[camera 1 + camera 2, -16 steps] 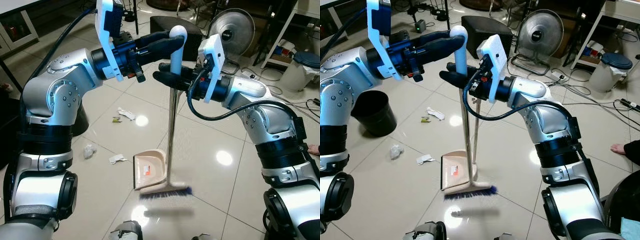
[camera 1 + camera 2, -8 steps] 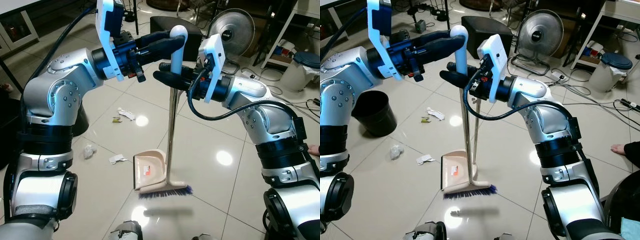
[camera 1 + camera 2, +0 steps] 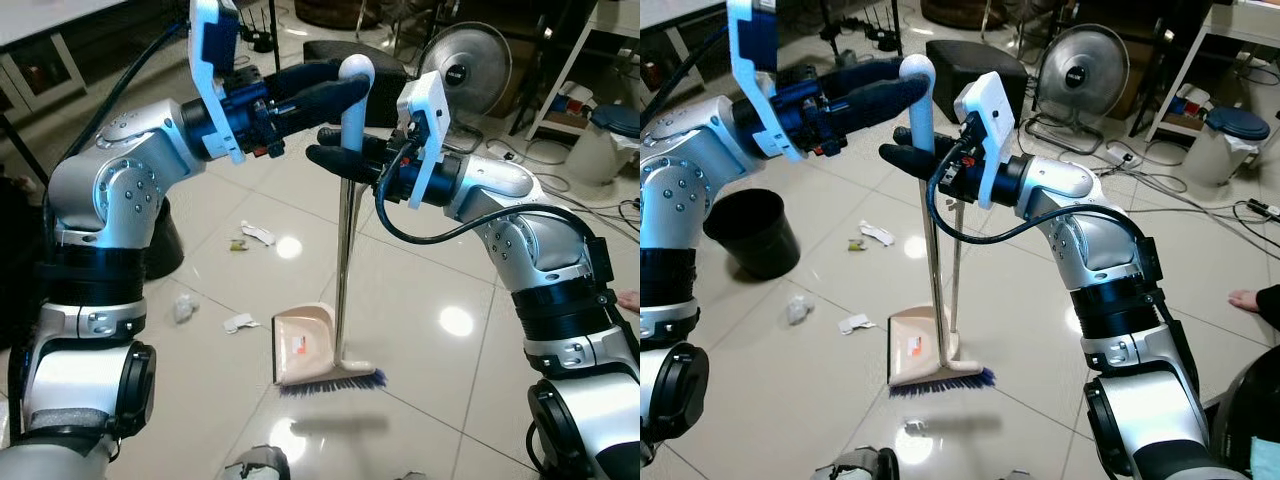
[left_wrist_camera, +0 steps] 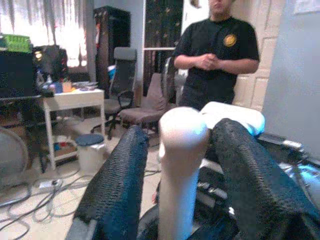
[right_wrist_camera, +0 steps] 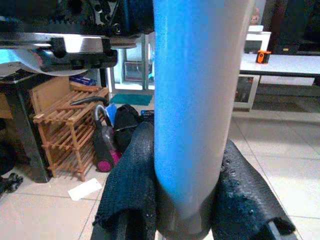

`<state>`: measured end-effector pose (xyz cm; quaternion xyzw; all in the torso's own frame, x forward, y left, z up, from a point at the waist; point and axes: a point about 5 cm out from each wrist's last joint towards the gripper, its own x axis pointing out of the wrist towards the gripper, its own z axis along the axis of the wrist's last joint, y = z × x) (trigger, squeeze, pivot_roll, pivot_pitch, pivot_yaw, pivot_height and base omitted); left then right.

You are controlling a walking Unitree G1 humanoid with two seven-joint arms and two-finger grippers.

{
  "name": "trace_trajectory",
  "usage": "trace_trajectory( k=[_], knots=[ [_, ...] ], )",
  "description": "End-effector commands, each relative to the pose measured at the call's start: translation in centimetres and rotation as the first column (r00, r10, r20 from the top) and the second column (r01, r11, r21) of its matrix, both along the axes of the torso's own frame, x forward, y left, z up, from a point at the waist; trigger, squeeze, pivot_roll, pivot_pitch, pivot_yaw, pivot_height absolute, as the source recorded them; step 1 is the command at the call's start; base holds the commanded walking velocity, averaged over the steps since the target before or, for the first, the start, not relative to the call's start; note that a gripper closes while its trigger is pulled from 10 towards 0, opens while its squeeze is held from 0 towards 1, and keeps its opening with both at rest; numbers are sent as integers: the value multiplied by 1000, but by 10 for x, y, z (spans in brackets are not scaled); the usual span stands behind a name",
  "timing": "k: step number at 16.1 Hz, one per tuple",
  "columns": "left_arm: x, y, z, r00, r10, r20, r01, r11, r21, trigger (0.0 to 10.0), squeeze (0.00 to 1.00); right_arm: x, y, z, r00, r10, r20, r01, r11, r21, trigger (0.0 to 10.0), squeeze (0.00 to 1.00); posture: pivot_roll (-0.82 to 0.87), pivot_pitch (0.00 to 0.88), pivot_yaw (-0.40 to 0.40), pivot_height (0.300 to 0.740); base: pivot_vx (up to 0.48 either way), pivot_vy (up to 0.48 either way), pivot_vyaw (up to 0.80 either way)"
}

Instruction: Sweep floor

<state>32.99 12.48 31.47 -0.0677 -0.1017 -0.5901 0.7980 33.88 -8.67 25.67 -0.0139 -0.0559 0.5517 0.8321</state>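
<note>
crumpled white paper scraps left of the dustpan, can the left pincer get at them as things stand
Probably not. The left pincer is up high, open around the white broom handle, while the crumpled white paper scraps lie on the glossy tiled floor far below; it would have to move off the handle first.

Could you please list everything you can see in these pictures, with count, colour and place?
broom: one, white handle, steel shaft, blue bristles, upright on the floor tiles.
dustpan: one, beige, on the floor against the bristles.
paper scraps: several, white, on the tiles left of the dustpan.
bin: one, black, on the floor at the left.
fan: one, grey, on the floor behind.
lidded tub: one, white with blue lid, far right.
person: one, black shirt, standing in the left wrist view.
left claw: black, around the top of the handle.
right claw: black, shut on the handle just below.
</note>
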Motion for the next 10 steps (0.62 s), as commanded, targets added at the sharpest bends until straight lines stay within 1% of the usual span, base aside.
trace_trajectory(
  k=[1, 4, 6, 8, 10],
  knots=[
    [0, -2, 7, 999, -33, 4, 33, 999, -23, 10000, 1000, -2, -2, 9, 999, 5, 51, -5, 1000, 0, 0, 0, -73, 10, 68, 740, 0, 0, 0],
    [0, -3, 6, 999, -46, 0, 46, 999, -14, 10000, 1000, -2, -2, 9, 999, 5, 53, -5, 1000, -3, 0, 0, -72, 8, 73, 740, 0, 0, 0],
    [-1, -4, 3, 997, -74, -7, 74, 997, -13, 10000, 1000, -1, -2, 8, 998, -4, 59, 4, 1000, -2, 0, 0, -67, 0, 72, 740, 0, 0, 0],
    [-7, -5, -1, 992, -129, -2, 129, 991, -17, 10000, 1000, 0, -2, 4, 998, -23, 60, 23, 1000, -9, 0, 0, -67, 0, 76, 740, 0, 0, 0],
    [-7, -4, -3, 992, -130, 2, 130, 991, -20, 10000, 1000, 0, -2, 3, 998, -32, 62, 32, 999, -9, 0, 0, -66, 0, 81, 740, 0, 0, 0]
  ],
)
